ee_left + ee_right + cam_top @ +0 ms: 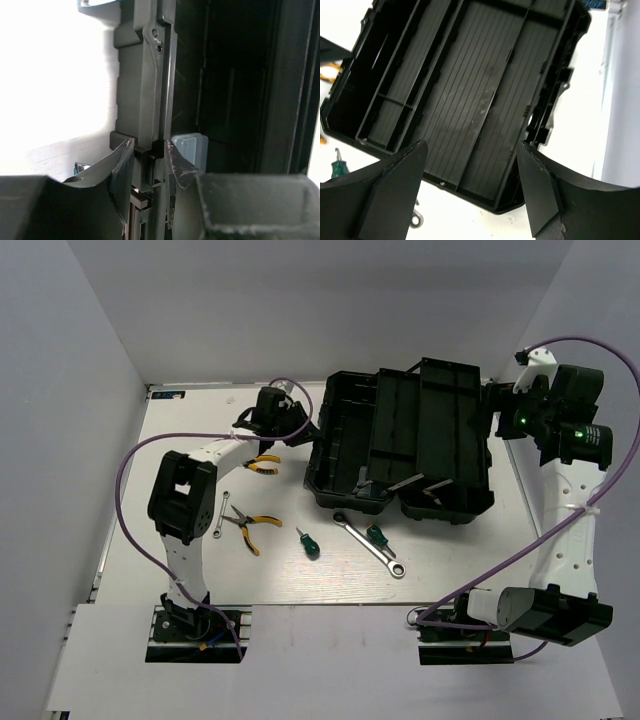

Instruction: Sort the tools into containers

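Black toolbox (320, 465) pinched at nine o'clock by left gripper (150, 147); right gripper (471, 150) open. Likely steadying; next, right gripper reaching for the toolbox's right side.

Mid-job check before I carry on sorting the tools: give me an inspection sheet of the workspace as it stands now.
Surface: white table; job items lie left of and in front of the toolbox.
Job's things: toolbox open, tray compartments in the right wrist view hold nothing; far pliers, near pliers, short wrench, long wrench, left screwdriver and right screwdriver all on the table.
Clutter: a small clear plastic box inside the toolbox.
Hands: left hand closed on the toolbox's left wall; right hand open above the tray.
Cables: purple cables loop off both arms.
Surroundings: white walls on three sides.
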You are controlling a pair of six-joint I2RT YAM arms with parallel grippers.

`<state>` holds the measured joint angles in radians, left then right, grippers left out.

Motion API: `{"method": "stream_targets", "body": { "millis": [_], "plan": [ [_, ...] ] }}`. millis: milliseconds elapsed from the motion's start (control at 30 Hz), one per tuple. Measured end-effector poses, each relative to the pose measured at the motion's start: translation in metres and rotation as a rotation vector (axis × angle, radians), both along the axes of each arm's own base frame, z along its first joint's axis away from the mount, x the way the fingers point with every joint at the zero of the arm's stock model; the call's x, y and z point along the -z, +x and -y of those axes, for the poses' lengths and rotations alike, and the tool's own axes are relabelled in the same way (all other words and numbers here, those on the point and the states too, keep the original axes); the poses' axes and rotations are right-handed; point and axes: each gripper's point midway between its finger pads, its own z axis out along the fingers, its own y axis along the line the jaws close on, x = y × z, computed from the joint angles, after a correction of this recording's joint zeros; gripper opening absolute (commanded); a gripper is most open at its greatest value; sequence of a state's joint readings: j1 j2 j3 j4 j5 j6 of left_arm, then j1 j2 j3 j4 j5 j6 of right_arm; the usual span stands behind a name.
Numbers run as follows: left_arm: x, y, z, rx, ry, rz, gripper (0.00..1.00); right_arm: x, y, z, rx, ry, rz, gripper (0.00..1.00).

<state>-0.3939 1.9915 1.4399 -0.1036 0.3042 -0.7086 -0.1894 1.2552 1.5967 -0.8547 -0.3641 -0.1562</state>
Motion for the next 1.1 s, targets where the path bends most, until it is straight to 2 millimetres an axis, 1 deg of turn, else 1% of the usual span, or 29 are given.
{"method": "stream_targets", "body": {
  "millis": [67,133,167,267,333,367,400,433,467,533,600,733,833,900,967,1000,1033,1100],
  "plan": [
    [-0.001,0.002,-0.002,-0.032,0.025,0.01,0.04,0.009,-0.002,-0.001,-0.006,0.008,-0.022,0.78],
    [-0.002,0.002,-0.002,-0.047,0.053,0.025,0.1,0.02,-0.004,-0.003,-0.009,0.017,-0.053,0.78],
    [-0.002,0.002,-0.002,-0.045,0.068,0.037,0.21,0.026,-0.004,-0.003,-0.01,0.022,-0.068,0.78],
    [-0.002,0.001,0.0,-0.018,0.1,0.07,0.42,0.036,-0.006,-0.004,-0.011,0.032,-0.097,0.78],
    [-0.002,0.001,0.0,0.011,0.125,0.098,0.52,0.039,-0.007,-0.005,-0.013,0.038,-0.105,0.78],
    [-0.001,0.002,0.0,0.026,0.14,0.115,0.54,0.041,-0.008,-0.005,-0.014,0.04,-0.109,0.78],
    [-0.001,0.002,0.0,0.038,0.152,0.128,0.59,0.043,-0.008,-0.006,-0.016,0.041,-0.112,0.78],
    [-0.001,0.002,-0.001,0.056,0.167,0.142,0.61,0.044,-0.009,-0.006,-0.016,0.043,-0.116,0.78],
    [0.0,0.001,-0.001,0.07,0.178,0.15,0.65,0.046,-0.009,-0.006,-0.017,0.044,-0.119,0.78],
    [0.001,0.0,-0.001,0.109,0.205,0.172,0.66,0.048,-0.01,-0.006,-0.018,0.045,-0.123,0.78],
    [0.0,0.001,0.0,0.144,0.235,0.185,0.66,0.048,-0.01,-0.007,-0.019,0.046,-0.124,0.78],
    [0.001,0.01,0.005,0.198,0.309,0.211,0.64,0.047,-0.01,-0.008,-0.022,0.049,-0.121,0.78],
    [0.011,0.007,0.011,0.234,0.367,0.217,0.61,0.047,-0.01,-0.008,-0.024,0.05,-0.122,0.78],
    [0.021,0.002,0.013,0.255,0.404,0.207,0.58,0.047,-0.011,-0.008,-0.025,0.051,-0.121,0.79],
    [0.027,0.004,0.017,0.261,0.439,0.213,0.47,0.047,-0.011,-0.009,-0.024,0.054,-0.122,0.79],
    [0.028,0.005,0.018,0.264,0.454,0.217,0.29,0.047,-0.011,-0.009,-0.025,0.056,-0.122,0.79],
    [0.028,0.006,0.022,0.266,0.462,0.223,0.2,0.047,-0.011,-0.009,-0.025,0.056,-0.122,0.79],
    [0.027,0.009,0.019,0.224,0.512,0.227,0.06,0.047,-0.011,-0.009,-0.027,0.057,-0.122,0.79]
  ]
}}
